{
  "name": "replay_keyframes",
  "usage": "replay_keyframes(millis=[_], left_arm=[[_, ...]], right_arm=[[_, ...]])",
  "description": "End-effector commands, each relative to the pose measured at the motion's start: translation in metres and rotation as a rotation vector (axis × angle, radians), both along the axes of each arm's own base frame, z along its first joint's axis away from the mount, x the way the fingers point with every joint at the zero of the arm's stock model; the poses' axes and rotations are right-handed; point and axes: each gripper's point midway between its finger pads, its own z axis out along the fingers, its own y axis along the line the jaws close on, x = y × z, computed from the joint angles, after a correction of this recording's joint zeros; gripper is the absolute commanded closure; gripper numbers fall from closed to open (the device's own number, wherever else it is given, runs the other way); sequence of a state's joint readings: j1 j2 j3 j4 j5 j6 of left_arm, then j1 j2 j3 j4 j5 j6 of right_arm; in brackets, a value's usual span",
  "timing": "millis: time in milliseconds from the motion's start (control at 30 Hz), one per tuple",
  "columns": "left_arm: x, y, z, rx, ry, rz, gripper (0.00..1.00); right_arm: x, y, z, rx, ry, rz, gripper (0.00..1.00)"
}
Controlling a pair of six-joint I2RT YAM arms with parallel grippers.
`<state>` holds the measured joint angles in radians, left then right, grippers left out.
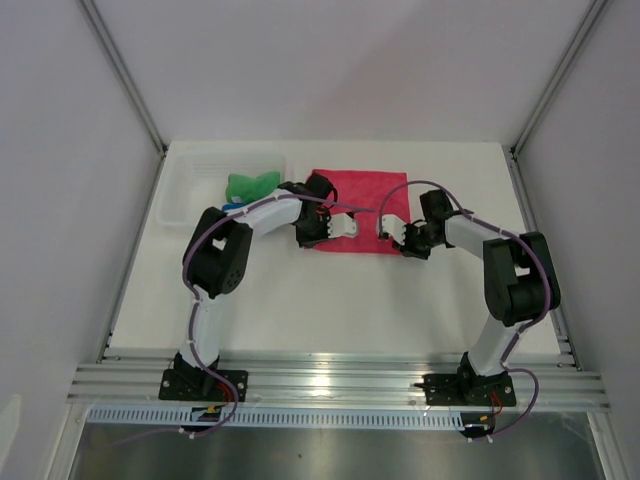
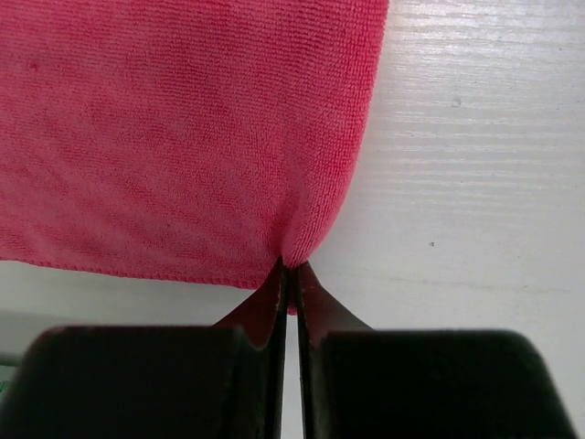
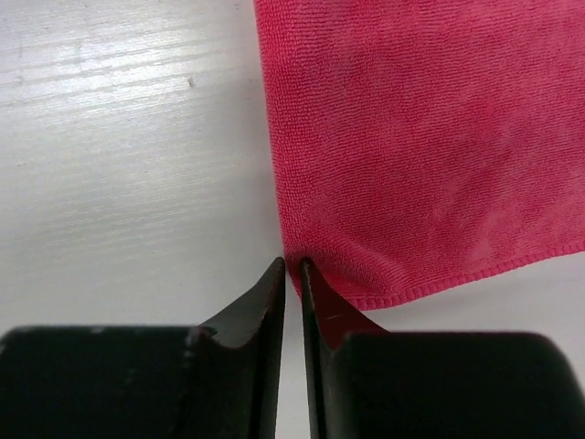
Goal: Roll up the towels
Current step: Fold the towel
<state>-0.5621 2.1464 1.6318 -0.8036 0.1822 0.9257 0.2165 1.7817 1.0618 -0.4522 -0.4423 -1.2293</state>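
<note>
Top external view: a pink cloth towel [image 1: 358, 195] lies spread flat on the white worktop [image 1: 300, 300], in the middle toward the far side. Both arms reach in from its left and right sides. The left pincer [image 1: 345, 228] is at the towel's near left part and the right pincer [image 1: 390, 232] at its near right part, the two close together. To the left of the pink towel stands a white plastic basket [image 1: 185, 195]. A crumpled green cloth towel [image 1: 250, 185] sits at the basket's right end, and a sliver of royal blue cloth towel [image 1: 232, 207] shows just below it, next to the left arm.

Left wrist view: the left pincer [image 2: 291, 267] is closed, with only a hairline between its dark fingers [image 2: 320, 302]. A corner of the pink towel [image 2: 183, 137] puckers down into the tips, so the cloth is pinched there. The rest of the towel lies flat up and to the left, and bare worktop [image 2: 475, 183] shows on the right.

Right wrist view: the right pincer [image 3: 292, 263] is drawn in to a narrow slit, slightly wider than the left one's. The pink towel [image 3: 420, 137] fills the upper right. Its side edge runs straight down into the gap between the tips, and its hem passes under one of the fingers [image 3: 334, 311], so the corner sits caught between them. Bare worktop [image 3: 128, 165] lies to the left.
</note>
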Motion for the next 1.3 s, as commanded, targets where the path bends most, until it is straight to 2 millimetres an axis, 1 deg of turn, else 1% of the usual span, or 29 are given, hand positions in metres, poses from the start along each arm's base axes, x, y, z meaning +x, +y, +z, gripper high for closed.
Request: replay_keyframes(millis=[0, 133, 167, 233, 267, 300, 367, 467, 533, 567, 633, 667, 700, 733, 767, 800, 833, 867, 900, 933, 967, 1000, 1033, 1067, 1100, 1133, 1167, 1200, 1267], left_arm=[[0.005, 0.011, 0.0, 0.024, -0.025, 0.047, 0.96], [0.02, 0.015, 0.002, 0.02, -0.053, 0.111, 0.96], [0.023, 0.016, 0.004, 0.02, -0.065, 0.121, 0.89], [0.024, 0.021, 0.004, 0.021, -0.061, 0.137, 0.83], [0.023, 0.021, 0.008, 0.012, -0.062, 0.139, 0.72], [0.019, 0.02, 0.01, 0.0, -0.044, 0.137, 0.64], [0.011, 0.02, 0.02, -0.016, -0.034, 0.127, 0.51], [-0.005, 0.02, 0.033, -0.043, -0.003, 0.119, 0.48], [-0.016, 0.02, 0.038, -0.062, 0.033, 0.116, 0.47], [-0.02, 0.02, 0.04, -0.064, 0.043, 0.118, 0.46], [-0.024, 0.022, 0.044, -0.061, 0.057, 0.144, 0.46], [-0.024, 0.023, 0.045, -0.058, 0.056, 0.155, 0.46], [-0.025, 0.024, 0.048, -0.057, 0.058, 0.175, 0.46], [-0.026, 0.024, 0.048, -0.057, 0.061, 0.186, 0.46], [-0.026, 0.024, 0.051, -0.062, 0.061, 0.194, 0.46], [-0.027, 0.023, 0.054, -0.069, 0.061, 0.208, 0.46], [-0.027, 0.022, 0.056, -0.076, 0.067, 0.213, 0.46], [-0.03, 0.023, 0.057, -0.072, 0.074, 0.218, 0.46], [-0.028, 0.023, 0.059, -0.075, 0.071, 0.23, 0.46], [-0.027, 0.023, 0.06, -0.073, 0.067, 0.237, 0.46], [-0.027, 0.025, 0.06, -0.061, 0.066, 0.253, 0.46], [-0.027, 0.026, 0.06, -0.055, 0.066, 0.258, 0.46], [-0.027, 0.027, 0.059, -0.047, 0.067, 0.266, 0.46], [-0.028, 0.029, 0.059, -0.04, 0.071, 0.272, 0.46], [-0.029, 0.03, 0.058, -0.035, 0.075, 0.279, 0.46], [-0.033, 0.033, 0.055, -0.025, 0.086, 0.286, 0.46], [-0.034, 0.034, 0.055, -0.023, 0.084, 0.293, 0.46], [-0.036, 0.035, 0.051, -0.019, 0.089, 0.295, 0.46], [-0.041, 0.038, 0.048, -0.013, 0.097, 0.301, 0.46]], right_arm=[[-0.021, 0.003, 0.006, -0.012, 0.033, 0.04, 0.86], [-0.049, 0.022, 0.014, 0.014, 0.077, 0.075, 0.86], [-0.059, 0.032, 0.015, 0.021, 0.093, 0.1, 0.85], [-0.078, 0.042, 0.015, 0.039, 0.146, 0.11, 0.79], [-0.09, 0.054, 0.014, 0.041, 0.168, 0.141, 0.75], [-0.096, 0.058, 0.015, 0.043, 0.182, 0.142, 0.6], [-0.096, 0.067, 0.021, 0.068, 0.211, 0.033, 0.54], [-0.077, 0.069, 0.05, 0.141, 0.194, -0.092, 0.51], [-0.059, 0.06, 0.076, 0.213, 0.163, -0.168, 0.51], [-0.042, 0.059, 0.106, 0.275, 0.104, -0.204, 0.51], [-0.004, 0.038, 0.147, 0.432, 0.056, -0.396, 0.51], [0.026, 0.034, 0.179, 0.547, -0.032, -0.434, 0.48], [0.042, 0.023, 0.19, 0.653, 0.009, -0.584, 0.42], [0.064, -0.003, 0.196, 0.708, -0.012, -0.714, 0.37], [0.09, -0.021, 0.213, 0.747, -0.072, -0.811, 0.37], [0.112, -0.028, 0.192, 0.764, 0.0, -0.898, 0.39], [0.131, -0.044, 0.187, 0.769, 0.019, -0.968, 0.41], [0.156, -0.056, 0.209, 0.756, 0.001, -1.036, 0.48], [0.177, -0.057, 0.158, 0.697, 0.13, -1.121, 0.49], [0.191, -0.058, 0.149, 0.673, 0.172, -1.144, 0.51], [0.189, -0.061, 0.129, 0.605, 0.268, -1.21, 0.52], [0.216, -0.063, 0.16, 0.651, 0.209, -1.202, 0.52], [0.227, -0.064, 0.116, 0.615, 0.287, -1.254, 0.47], [0.231, -0.064, 0.106, 0.608, 0.308, -1.273, 0.43], [0.24, -0.064, 0.108, 0.627, 0.295, -1.274, 0.43], [0.243, -0.063, 0.089, 0.618, 0.322, -1.29, 0.38], [0.249, -0.064, 0.085, 0.634, 0.305, -1.288, 0.38], [0.246, -0.063, 0.072, 0.626, 0.323, -1.297, 0.38], [0.247, -0.06, 0.061, 0.637, 0.335, -1.285, 0.28]])
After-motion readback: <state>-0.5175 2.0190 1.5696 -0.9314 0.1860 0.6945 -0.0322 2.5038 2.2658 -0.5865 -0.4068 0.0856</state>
